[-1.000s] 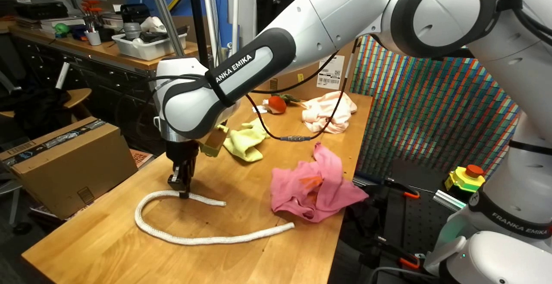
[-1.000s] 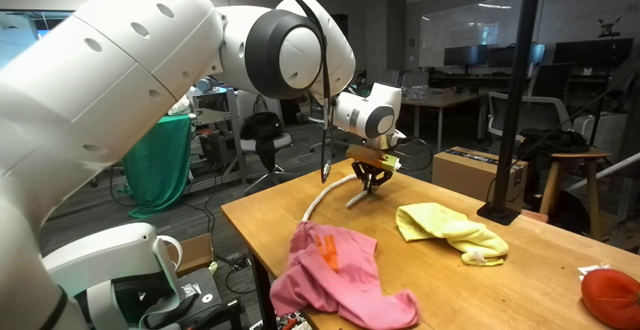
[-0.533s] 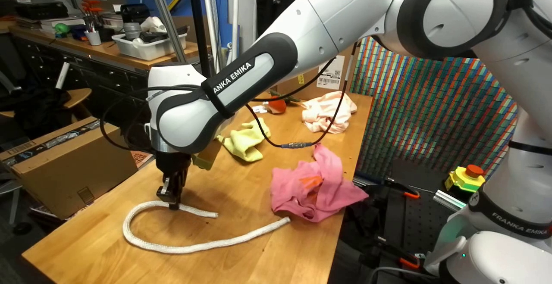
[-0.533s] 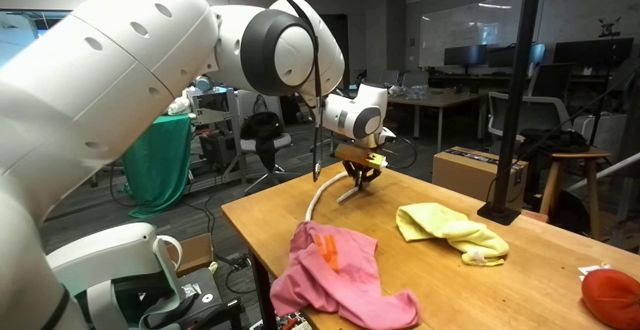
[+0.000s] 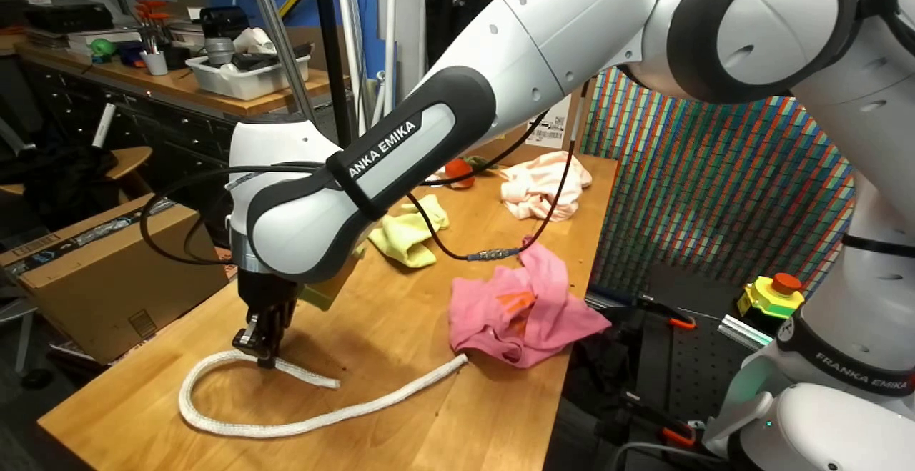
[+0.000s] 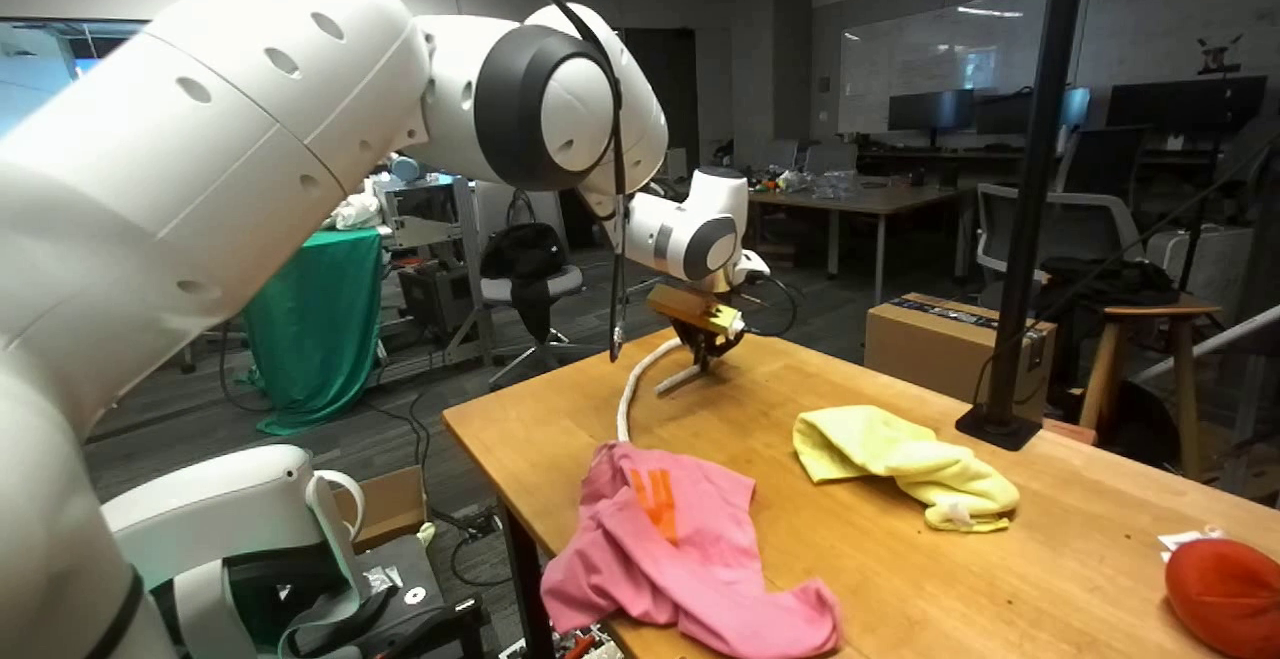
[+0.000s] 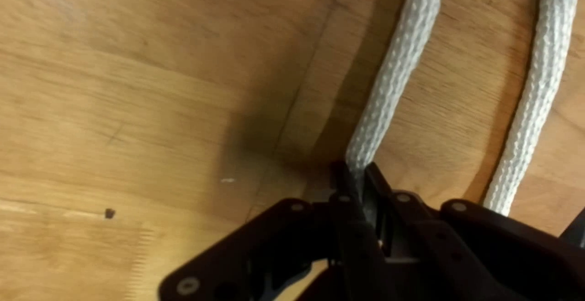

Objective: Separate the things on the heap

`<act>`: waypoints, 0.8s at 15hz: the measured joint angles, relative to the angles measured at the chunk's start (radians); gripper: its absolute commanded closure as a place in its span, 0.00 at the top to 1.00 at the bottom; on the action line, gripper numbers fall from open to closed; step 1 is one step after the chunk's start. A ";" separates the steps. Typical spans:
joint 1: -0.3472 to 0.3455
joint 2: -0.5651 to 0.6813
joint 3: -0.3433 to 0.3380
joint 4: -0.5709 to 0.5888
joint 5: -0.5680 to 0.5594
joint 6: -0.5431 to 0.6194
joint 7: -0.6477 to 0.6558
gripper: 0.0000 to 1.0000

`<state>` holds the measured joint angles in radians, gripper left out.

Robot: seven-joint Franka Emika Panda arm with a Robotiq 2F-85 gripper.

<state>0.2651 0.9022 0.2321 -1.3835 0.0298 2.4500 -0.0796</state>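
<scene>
Presumably we are separating the rope (image 7: 396, 70), gripper (image 7: 356, 171) clenched on it; next, we should release it clear of the pink cloth (image 6: 680, 564).

- Gripper (image 5: 266, 361) pinching white rope (image 5: 243, 431), low at table (image 5: 386, 328).
- Rope lies curved, one end just beside pink cloth (image 5: 493, 314); contact unclear.
- Yellow-green cloth (image 5: 407, 237) crumpled, apart from pink one.
- Cream cloth (image 5: 540, 185) bunched farther back, black cable (image 5: 493, 254) crossing in front.
- Red item (image 5: 458, 171) near cream cloth.
</scene>
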 measured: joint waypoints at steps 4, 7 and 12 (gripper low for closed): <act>0.014 0.000 -0.004 -0.001 0.000 0.054 0.071 0.05; 0.023 0.000 -0.011 0.000 0.000 0.096 0.139 0.05; 0.048 0.001 -0.055 0.013 0.006 0.150 0.299 0.05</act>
<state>0.3134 0.9029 0.1767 -1.3703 0.0358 2.6003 0.2189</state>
